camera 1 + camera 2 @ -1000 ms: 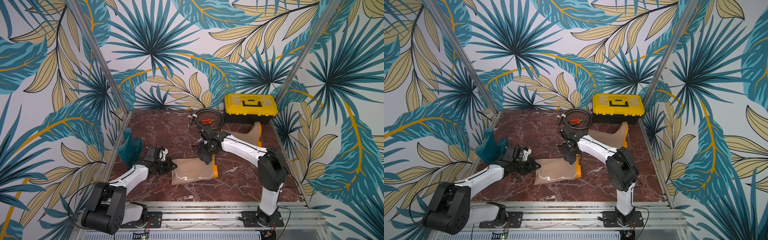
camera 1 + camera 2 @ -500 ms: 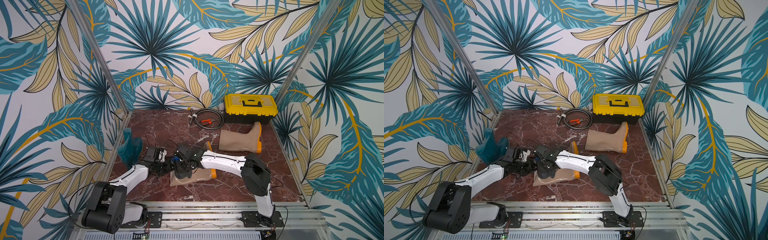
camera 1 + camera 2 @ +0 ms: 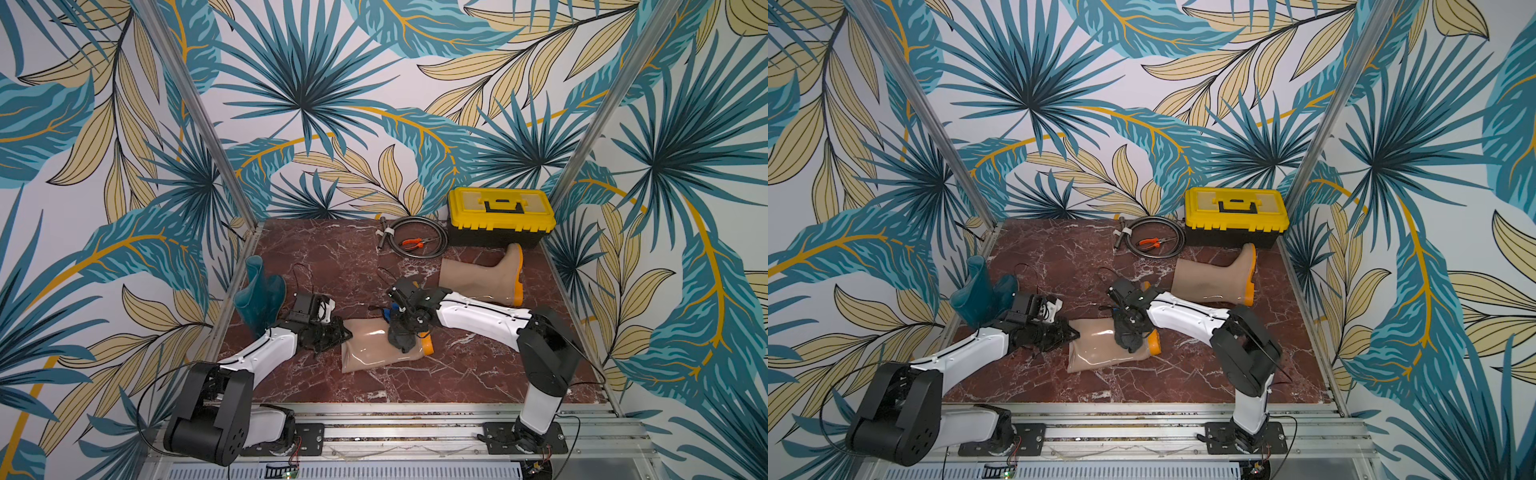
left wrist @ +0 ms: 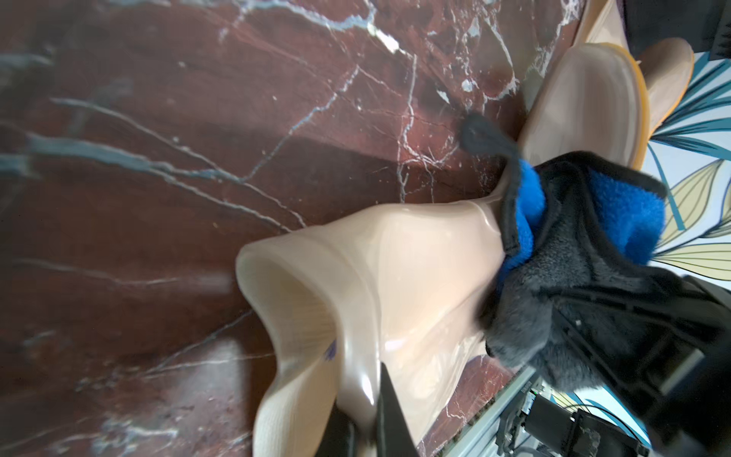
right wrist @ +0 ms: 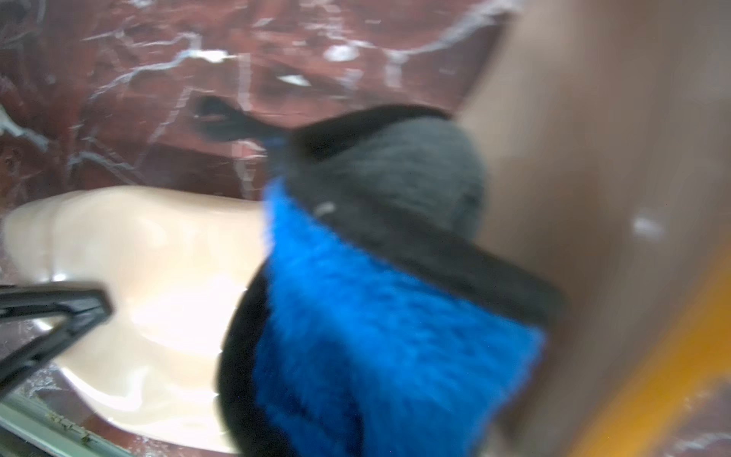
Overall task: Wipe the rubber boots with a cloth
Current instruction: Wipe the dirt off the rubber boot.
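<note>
Left gripper (image 3: 344, 335): clamped tight on boot (image 3: 368, 353) shaft rim.
Right gripper (image 3: 406, 323): closed on cloth (image 3: 400, 341).
Cloth: bunched under right jaws, pressed against boot's ankle.

- A yellow toolbox (image 3: 500, 208) with a black handle and base sits closed against the back wall, well beyond the right gripper (image 3: 402, 334).
- A coiled dark cable (image 3: 444, 240) lies just beside the toolbox, also far past that gripper.
- Orange-handled pliers (image 3: 409, 244) rest inside the coil.
- The red-brown marble tabletop (image 3: 332, 257), veined white, spreads beneath the right gripper and the left gripper (image 3: 340, 334).
- Palm-leaf wallpaper (image 3: 307, 104) in teal and tan rises beyond and to either side of both grippers.
</note>
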